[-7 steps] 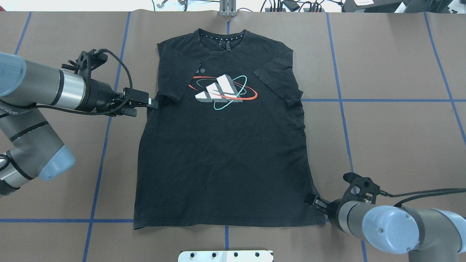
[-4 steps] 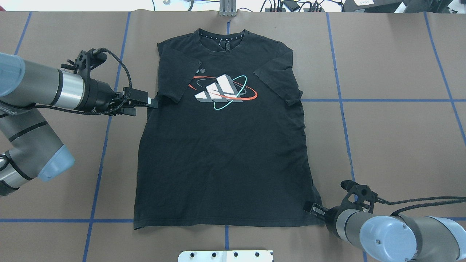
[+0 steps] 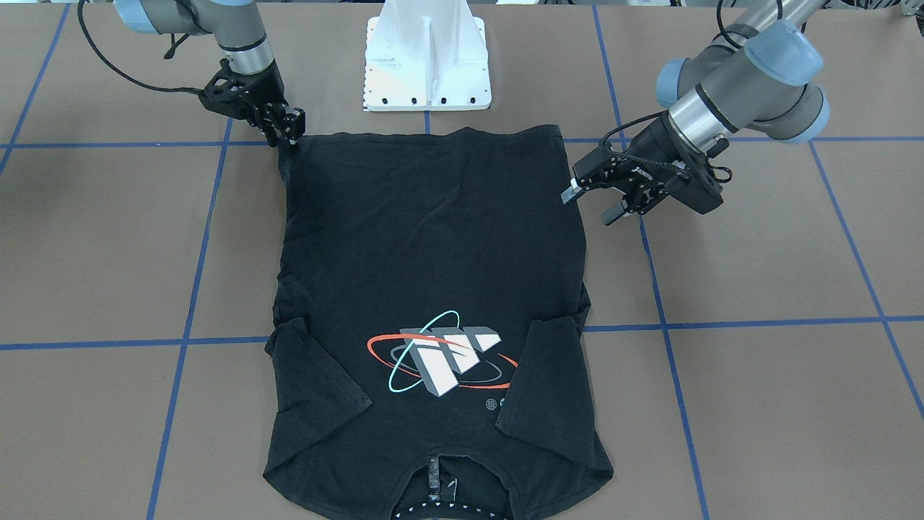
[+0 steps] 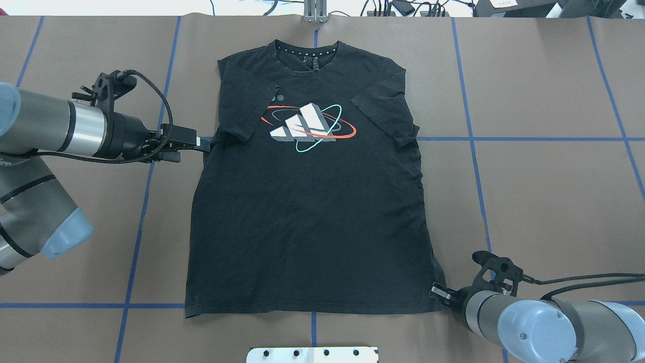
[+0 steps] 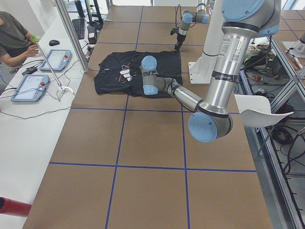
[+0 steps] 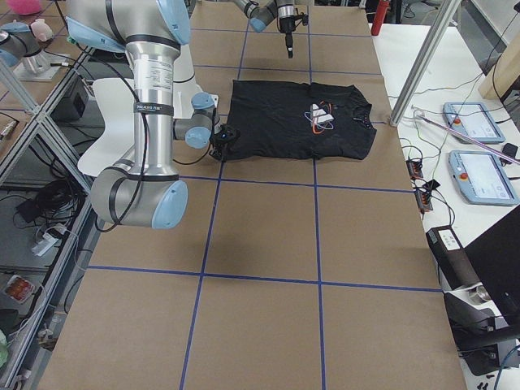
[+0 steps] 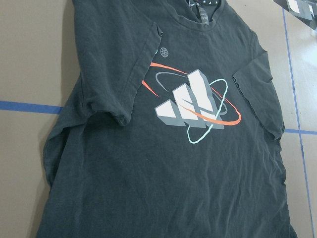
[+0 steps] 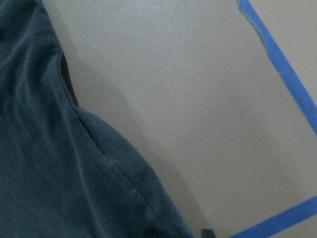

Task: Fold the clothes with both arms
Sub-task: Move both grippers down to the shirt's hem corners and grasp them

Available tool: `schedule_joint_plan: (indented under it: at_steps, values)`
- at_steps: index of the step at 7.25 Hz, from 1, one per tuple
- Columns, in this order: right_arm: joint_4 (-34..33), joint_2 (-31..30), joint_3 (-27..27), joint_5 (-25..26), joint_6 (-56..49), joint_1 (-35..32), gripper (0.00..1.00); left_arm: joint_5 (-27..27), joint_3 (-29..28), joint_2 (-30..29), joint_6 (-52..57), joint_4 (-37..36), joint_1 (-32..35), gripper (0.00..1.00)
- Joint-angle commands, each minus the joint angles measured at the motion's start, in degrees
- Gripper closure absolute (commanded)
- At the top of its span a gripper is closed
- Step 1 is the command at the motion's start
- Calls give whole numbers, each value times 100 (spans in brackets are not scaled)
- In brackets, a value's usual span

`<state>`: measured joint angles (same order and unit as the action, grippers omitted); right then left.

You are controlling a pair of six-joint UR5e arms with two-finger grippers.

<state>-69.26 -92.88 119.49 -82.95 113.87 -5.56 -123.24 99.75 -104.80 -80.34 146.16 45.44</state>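
Observation:
The clothes are one black T-shirt (image 4: pixel 312 217), lying flat with its logo (image 4: pixel 307 126) up, both sleeves folded inward and the neckband at the far edge. My left gripper (image 4: pixel 204 144) hovers open just off the shirt's left side edge near the sleeve. In the front-facing view it (image 3: pixel 590 204) shows its fingers spread, nothing between them. My right gripper (image 4: pixel 436 292) is low at the shirt's near right hem corner. The same gripper (image 3: pixel 289 133) appears open there in the front-facing view. The right wrist view shows the hem edge (image 8: pixel 114 163) close up on the table.
The white bolted pedestal (image 3: pixel 426 65) stands just behind the hem. Blue tape lines (image 4: pixel 524 138) cross the brown table. A metal post (image 4: pixel 315 12) and cables sit at the far edge. A person (image 5: pixel 12 36) sits at a side bench with tablets (image 5: pixel 28 88).
My left gripper has barely moved, still by the sleeve. My right gripper has lowered slightly, still at the hem corner. The shirt has not moved.

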Motion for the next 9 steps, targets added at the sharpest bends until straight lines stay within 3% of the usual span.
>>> schedule_joint_plan:
  at_steps: [1, 3, 6, 8, 9]
  values:
    - [0, 7, 56, -2, 4, 2, 100, 2, 10, 12, 1, 0, 0, 0]
    - [0, -63, 310, -54, 4, -6, 100, 254, 175, 38, -531, -9, -131, 0]
    - [0, -336, 645, -168, 4, -6, 100, 2149, 1317, 1476, -1296, -149, -1559, 1]
    - [0, -336, 680, -178, 4, -15, 100, 3294, 1502, 1594, -2026, -1084, -2563, 7]
    - [0, -345, 698, -178, -5, -24, 100, 3385, 1539, 1594, -2256, -1429, -2845, 11]
